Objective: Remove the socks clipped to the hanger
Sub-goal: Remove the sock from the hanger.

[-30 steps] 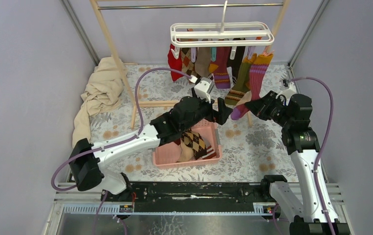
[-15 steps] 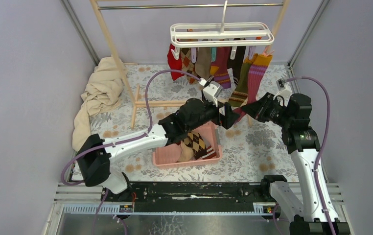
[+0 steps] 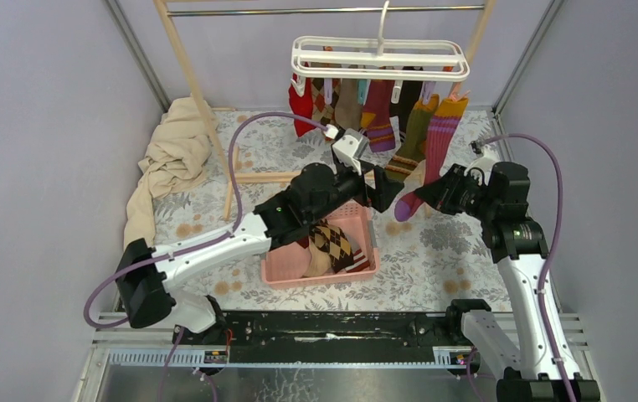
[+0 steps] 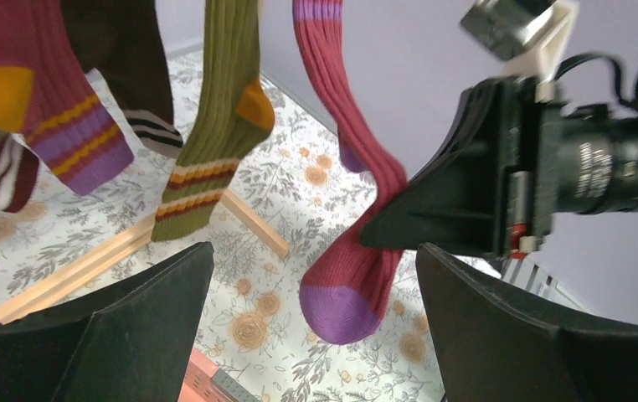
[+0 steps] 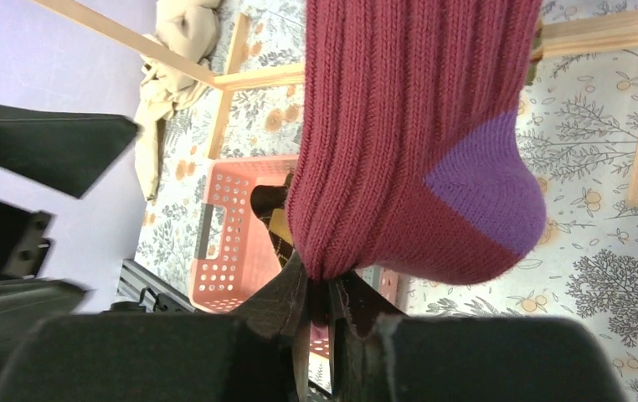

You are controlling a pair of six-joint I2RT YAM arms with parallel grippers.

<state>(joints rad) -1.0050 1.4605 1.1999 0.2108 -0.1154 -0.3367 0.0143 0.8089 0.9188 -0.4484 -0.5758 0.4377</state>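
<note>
The white hanger (image 3: 380,57) hangs from the rail with several socks (image 3: 378,109) clipped under it. My right gripper (image 3: 429,191) is shut on the foot of the rightmost one, a maroon sock with a purple toe (image 3: 441,138), whose cuff is still held at the hanger. In the right wrist view the gripper (image 5: 320,289) pinches the maroon sock (image 5: 399,126) at its sole. My left gripper (image 3: 388,190) stands open just left of that toe. In the left wrist view the gripper (image 4: 311,251) frames the purple-toed sock (image 4: 357,276), and an olive sock (image 4: 219,126) hangs to its left.
A pink basket (image 3: 274,272) below the left arm holds argyle socks (image 3: 332,243). A beige cloth (image 3: 173,155) lies at the back left beside the wooden rack post (image 3: 190,75). The rack's floor bar (image 4: 249,222) runs under the socks.
The left gripper reached right toward the sock, then drew back a little, staying open. The right gripper eased down with the maroon sock, which now hangs straighter.
</note>
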